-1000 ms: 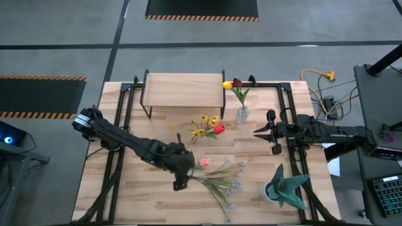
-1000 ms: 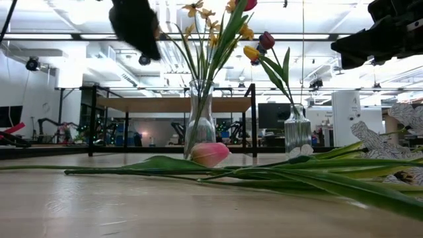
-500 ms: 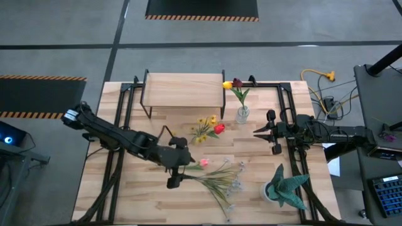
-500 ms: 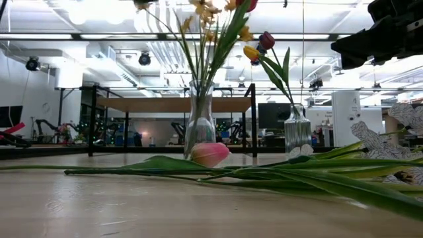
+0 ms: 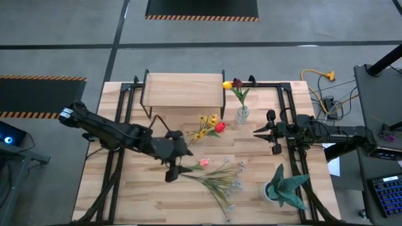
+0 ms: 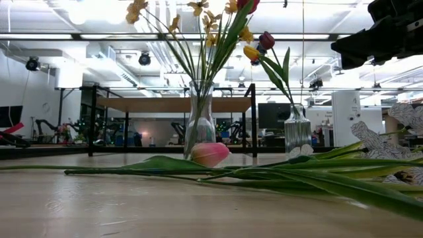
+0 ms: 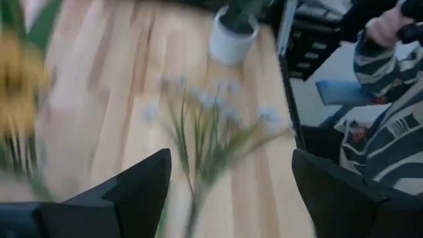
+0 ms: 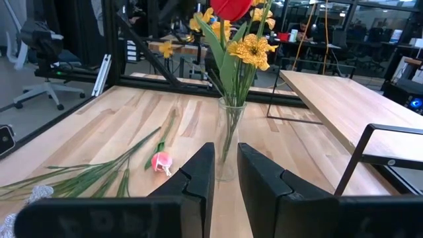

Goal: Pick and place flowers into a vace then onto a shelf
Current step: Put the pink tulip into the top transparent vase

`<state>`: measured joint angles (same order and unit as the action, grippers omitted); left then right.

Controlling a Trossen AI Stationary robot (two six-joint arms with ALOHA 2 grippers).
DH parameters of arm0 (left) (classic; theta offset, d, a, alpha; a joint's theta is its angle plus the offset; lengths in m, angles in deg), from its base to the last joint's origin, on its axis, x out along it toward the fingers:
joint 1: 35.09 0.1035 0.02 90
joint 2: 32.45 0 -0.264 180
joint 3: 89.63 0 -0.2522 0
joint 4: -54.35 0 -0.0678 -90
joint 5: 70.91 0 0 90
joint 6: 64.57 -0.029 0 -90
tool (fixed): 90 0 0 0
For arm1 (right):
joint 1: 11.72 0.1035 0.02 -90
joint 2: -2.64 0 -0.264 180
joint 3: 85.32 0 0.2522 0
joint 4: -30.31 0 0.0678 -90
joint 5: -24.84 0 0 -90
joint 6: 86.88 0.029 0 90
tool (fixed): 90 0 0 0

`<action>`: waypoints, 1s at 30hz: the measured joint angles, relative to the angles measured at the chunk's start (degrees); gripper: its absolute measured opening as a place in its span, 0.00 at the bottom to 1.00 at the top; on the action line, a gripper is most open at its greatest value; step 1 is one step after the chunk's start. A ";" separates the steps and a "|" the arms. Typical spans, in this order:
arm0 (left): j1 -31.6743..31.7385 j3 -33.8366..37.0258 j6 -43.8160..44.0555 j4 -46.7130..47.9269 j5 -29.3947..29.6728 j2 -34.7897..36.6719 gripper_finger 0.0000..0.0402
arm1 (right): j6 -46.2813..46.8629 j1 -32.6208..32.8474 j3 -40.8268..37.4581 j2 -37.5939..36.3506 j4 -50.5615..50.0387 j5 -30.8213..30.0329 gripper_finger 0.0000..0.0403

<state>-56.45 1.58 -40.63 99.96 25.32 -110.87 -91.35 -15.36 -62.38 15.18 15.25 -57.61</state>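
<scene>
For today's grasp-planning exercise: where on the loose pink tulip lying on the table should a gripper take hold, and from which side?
Grip the pink tulip on its thin green stem a little back from the bud, coming straight down from above with the fingers straddling the stem. It lies flat on the table, so only the top is free; the bud looks soft, and other stems crowd it farther along.

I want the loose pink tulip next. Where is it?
In the high view the pink tulip lies flat on the table, mid-front, just right of the left tool.
</scene>
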 joint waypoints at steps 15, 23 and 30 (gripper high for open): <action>-9.31 1.60 24.79 19.97 10.52 3.94 0.74 | 0.00 0.00 -0.01 0.00 -0.11 -0.01 0.14; -9.39 13.27 30.62 16.78 12.57 1.80 0.74 | 0.00 0.00 0.00 0.00 -0.22 -0.02 0.14; -9.37 27.26 38.05 4.29 10.79 1.56 0.74 | 0.00 -0.02 0.00 0.00 -0.22 -0.02 0.14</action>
<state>-65.82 28.84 -2.59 104.25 36.11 -109.31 -91.35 -15.38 -62.37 15.18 15.03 -57.63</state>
